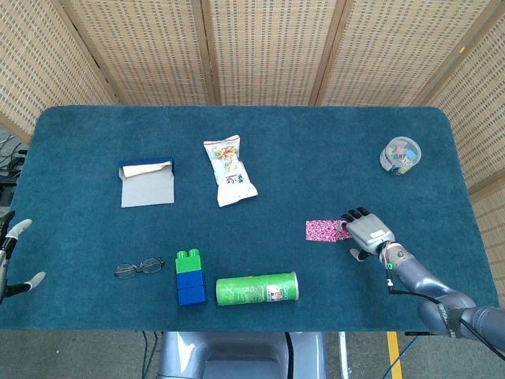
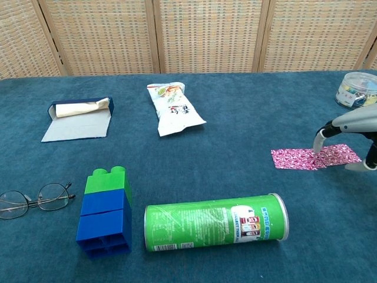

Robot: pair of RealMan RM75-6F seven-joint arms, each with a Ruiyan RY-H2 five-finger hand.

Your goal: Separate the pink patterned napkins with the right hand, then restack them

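Note:
The pink patterned napkins (image 2: 294, 159) lie flat on the blue table at the right, spread into a strip. The right-hand one (image 2: 337, 154) sits slightly askew, overlapping the left one. My right hand (image 2: 352, 122) reaches in from the right with its fingers stretched out. One fingertip (image 2: 318, 142) comes down about where the two napkins overlap. In the head view the right hand (image 1: 367, 232) covers the strip's right part, leaving only the left napkin (image 1: 322, 230) in sight. My left hand (image 1: 17, 254) hangs off the table's left edge, fingers apart and holding nothing.
A green chip can (image 2: 215, 221) lies on its side near the front, left of the napkins. Stacked green and blue blocks (image 2: 104, 212), glasses (image 2: 34, 197), a snack bag (image 2: 174, 108) and a blue box (image 2: 78, 118) are further left. A clear tub (image 2: 356, 90) stands at the back right.

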